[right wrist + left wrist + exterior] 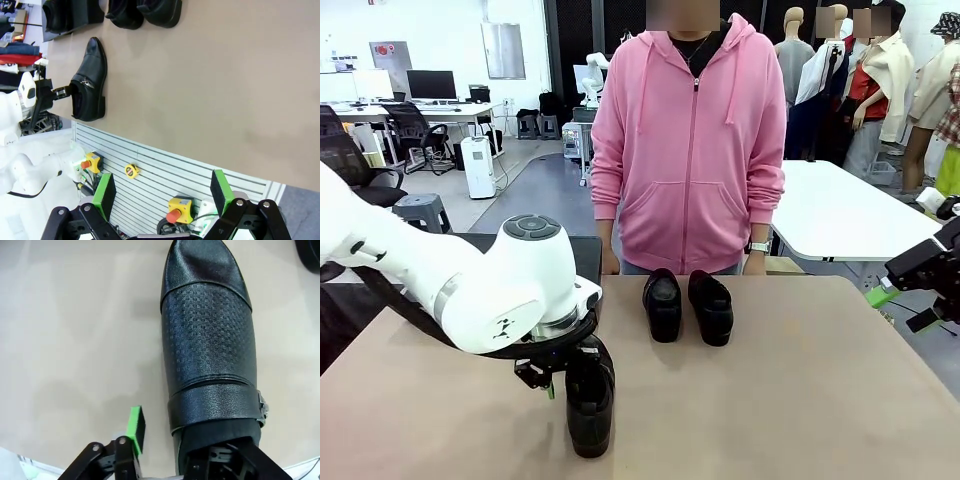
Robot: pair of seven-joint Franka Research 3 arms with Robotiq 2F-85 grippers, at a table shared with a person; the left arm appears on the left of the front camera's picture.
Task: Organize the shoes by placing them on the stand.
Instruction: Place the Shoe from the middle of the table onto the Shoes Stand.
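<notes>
Left claw [175, 450] is half open at the heel end of one shoe [210, 340], which lies on the surface [75, 340] near the robot's edge. Its green pad [135, 429] isn't touching the side. Two more shoes [662, 305] sit together by the person [690, 150]. Right claw [162, 192] is wide open past the surface's edge.

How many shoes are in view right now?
3. The middle shoe and far-right shoe sit side by side before the person. The near shoe is at the left gripper. The left arm may hide more.
</notes>
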